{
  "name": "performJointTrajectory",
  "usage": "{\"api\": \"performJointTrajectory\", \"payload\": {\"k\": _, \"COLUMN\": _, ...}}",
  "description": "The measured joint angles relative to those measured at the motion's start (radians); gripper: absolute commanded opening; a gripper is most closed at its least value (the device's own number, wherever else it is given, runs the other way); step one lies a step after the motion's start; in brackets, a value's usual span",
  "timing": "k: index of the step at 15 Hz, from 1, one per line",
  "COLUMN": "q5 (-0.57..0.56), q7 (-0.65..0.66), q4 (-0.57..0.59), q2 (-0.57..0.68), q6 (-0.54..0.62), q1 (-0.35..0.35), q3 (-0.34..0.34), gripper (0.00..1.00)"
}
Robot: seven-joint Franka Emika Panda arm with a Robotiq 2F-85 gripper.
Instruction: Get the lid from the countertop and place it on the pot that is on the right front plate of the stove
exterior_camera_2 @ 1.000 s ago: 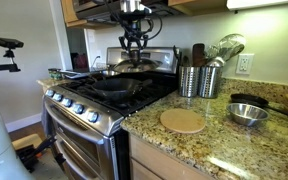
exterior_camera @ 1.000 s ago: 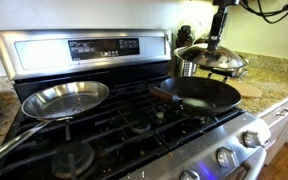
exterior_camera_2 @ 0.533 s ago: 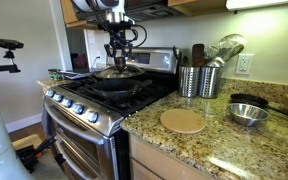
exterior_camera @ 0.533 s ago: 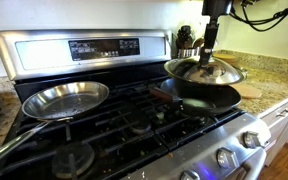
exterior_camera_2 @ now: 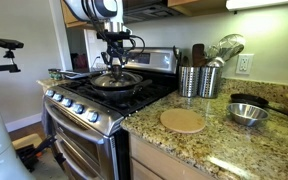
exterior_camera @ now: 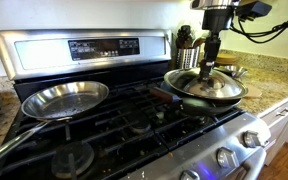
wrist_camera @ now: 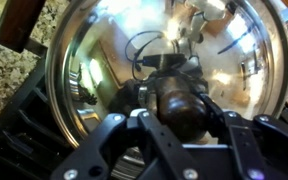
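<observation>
The shiny silver lid sits on or just above the black pan on the stove's front burner; its dark handle pokes out toward the middle. My gripper comes straight down and is shut on the lid's dark centre knob. In the other exterior view the lid covers the pan under the gripper. In the wrist view the fingers clamp the knob and the mirror-like lid fills the frame. The speckled granite countertop lies beside the stove.
A shiny steel frying pan sits on the back left burner. On the countertop stand metal utensil holders, a round cork trivet and a small steel bowl. The raised back panel is behind.
My gripper has carried the lid from over the countertop side across to the black pan and lowered it down onto the pan.
</observation>
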Motion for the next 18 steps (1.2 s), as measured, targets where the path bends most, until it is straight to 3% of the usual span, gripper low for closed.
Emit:
{"api": "performJointTrajectory", "payload": {"k": 6, "q5": 0.021, "q7": -0.025, "q4": -0.016, "q2": 0.034, "q6": 0.037, "q1": 0.003, "q3": 0.001, "gripper": 0.20}}
{"api": "performJointTrajectory", "payload": {"k": 7, "q5": 0.025, "q7": -0.029, "q4": -0.016, "q2": 0.040, "q6": 0.042, "q1": 0.003, "q3": 0.001, "gripper": 0.33}}
{"api": "performJointTrajectory", "payload": {"k": 8, "q5": 0.031, "q7": -0.033, "q4": -0.016, "q2": 0.047, "q6": 0.046, "q1": 0.004, "q3": 0.001, "gripper": 0.70}}
{"api": "performJointTrajectory", "payload": {"k": 11, "q5": 0.047, "q7": -0.049, "q4": -0.015, "q2": 0.050, "q6": 0.056, "q1": 0.003, "q3": 0.001, "gripper": 0.84}}
{"api": "performJointTrajectory", "payload": {"k": 12, "q5": 0.056, "q7": -0.061, "q4": -0.015, "q2": 0.049, "q6": 0.057, "q1": 0.004, "q3": 0.001, "gripper": 0.64}}
{"api": "performJointTrajectory", "payload": {"k": 15, "q5": 0.071, "q7": -0.093, "q4": -0.016, "q2": 0.042, "q6": 0.061, "q1": 0.003, "q3": 0.001, "gripper": 0.83}}
{"api": "performJointTrajectory", "payload": {"k": 18, "q5": 0.071, "q7": -0.097, "q4": -0.016, "q2": 0.040, "q6": 0.062, "q1": 0.003, "q3": 0.001, "gripper": 0.84}}
